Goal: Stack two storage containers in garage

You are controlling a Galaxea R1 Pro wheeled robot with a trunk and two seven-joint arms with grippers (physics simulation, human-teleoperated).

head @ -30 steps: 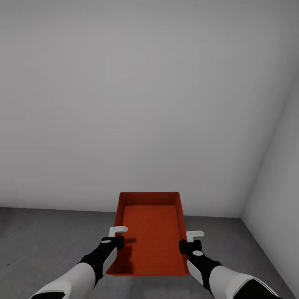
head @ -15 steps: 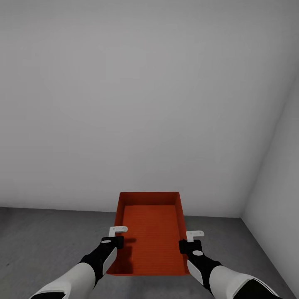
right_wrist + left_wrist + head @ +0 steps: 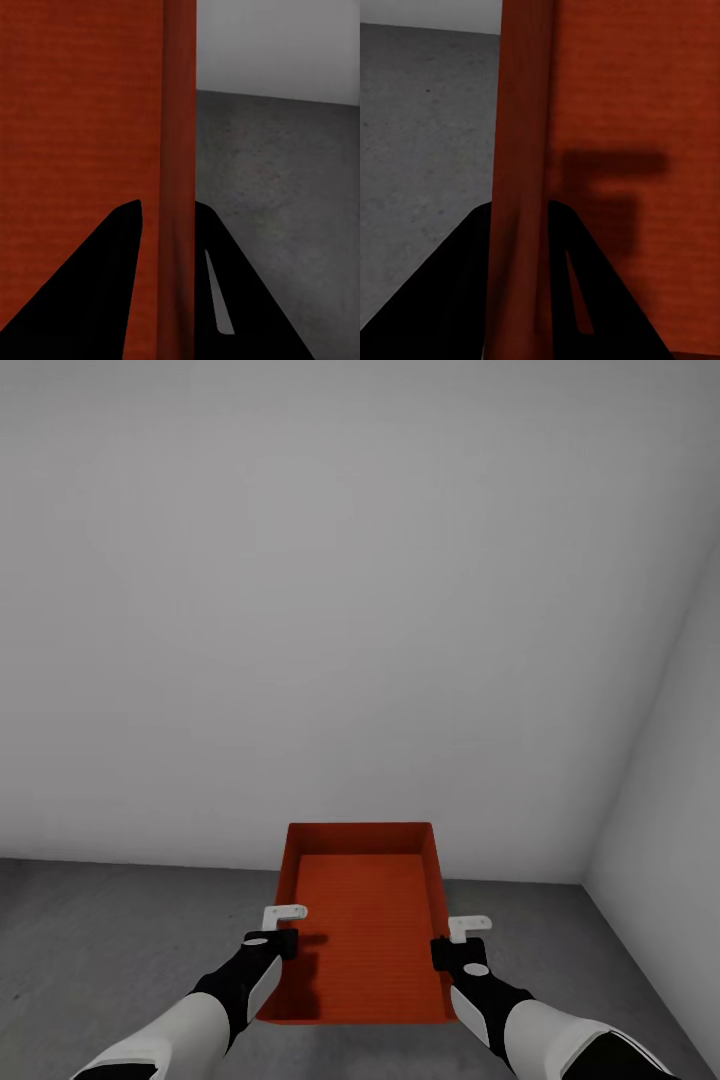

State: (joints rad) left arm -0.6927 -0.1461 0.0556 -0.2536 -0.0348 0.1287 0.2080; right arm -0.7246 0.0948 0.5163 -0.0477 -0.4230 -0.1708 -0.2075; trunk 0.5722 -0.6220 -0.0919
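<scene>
One orange-red open-topped storage container (image 3: 360, 920) sits level between my two arms, over the dark grey concrete floor (image 3: 100, 940) of the garage. My left gripper (image 3: 283, 938) is shut on the container's left side wall (image 3: 521, 150), one dark finger (image 3: 457, 300) outside and the other inside. On the opposite side, my right gripper (image 3: 452, 950) is shut on the right side wall (image 3: 178, 112) in the same way. The bin is empty inside. The second container is out of view.
A plain pale grey wall (image 3: 350, 610) rises just beyond the container. It meets a second pale wall (image 3: 670, 810) in a corner at the right. Bare concrete floor extends to the left and in a narrower strip to the right (image 3: 560, 930).
</scene>
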